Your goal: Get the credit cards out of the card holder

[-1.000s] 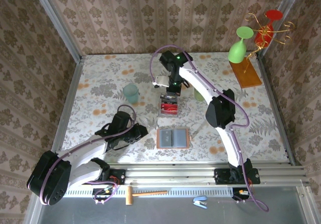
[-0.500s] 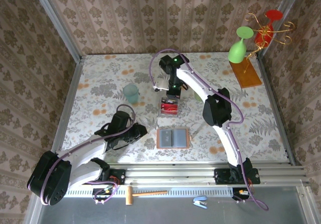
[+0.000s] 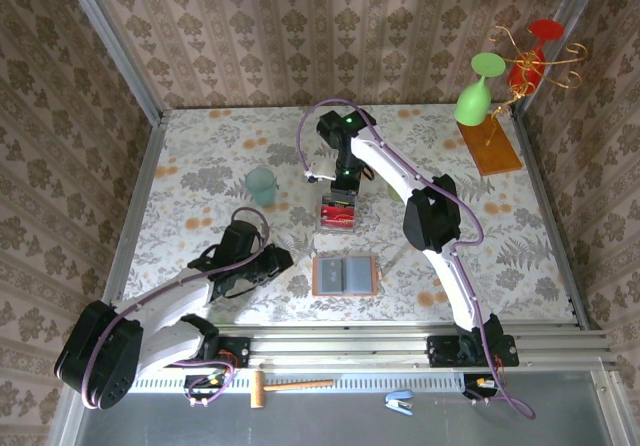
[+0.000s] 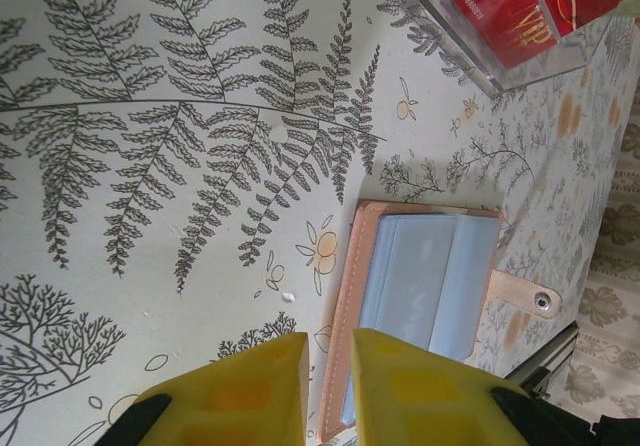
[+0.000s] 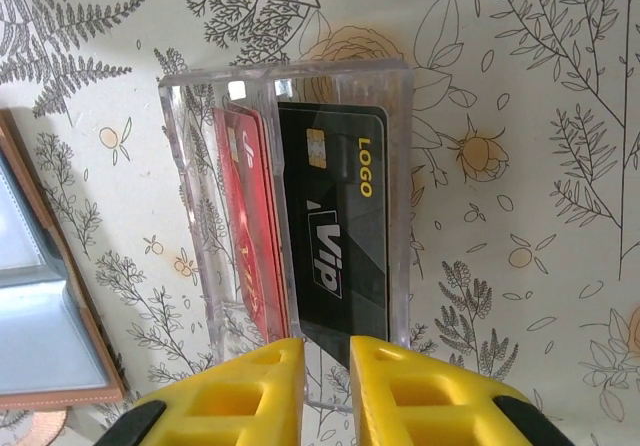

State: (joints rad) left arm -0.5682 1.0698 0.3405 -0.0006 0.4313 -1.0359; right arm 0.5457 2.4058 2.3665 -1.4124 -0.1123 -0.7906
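Black card (image 5: 335, 236) in clear box (image 5: 300, 70) | right end effector (image 5: 327, 351) over the box, slightly parted, empty

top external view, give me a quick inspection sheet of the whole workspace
surface: fern-print tablecloth, flat, no spills seen
job's things: card holder lies open, grey-blue pockets up; credit cards, red plus one black, stand in the clear box
clutter: green cup, green glass, red glass, mallet, stapler
grippers: left gripper jaws narrowly apart, empty, close to the card holder; right gripper jaws narrowly apart over one end of the clear box
cables: purple cable along each arm, looping free
surroundings: wallpapered walls; metal rail at the near edge
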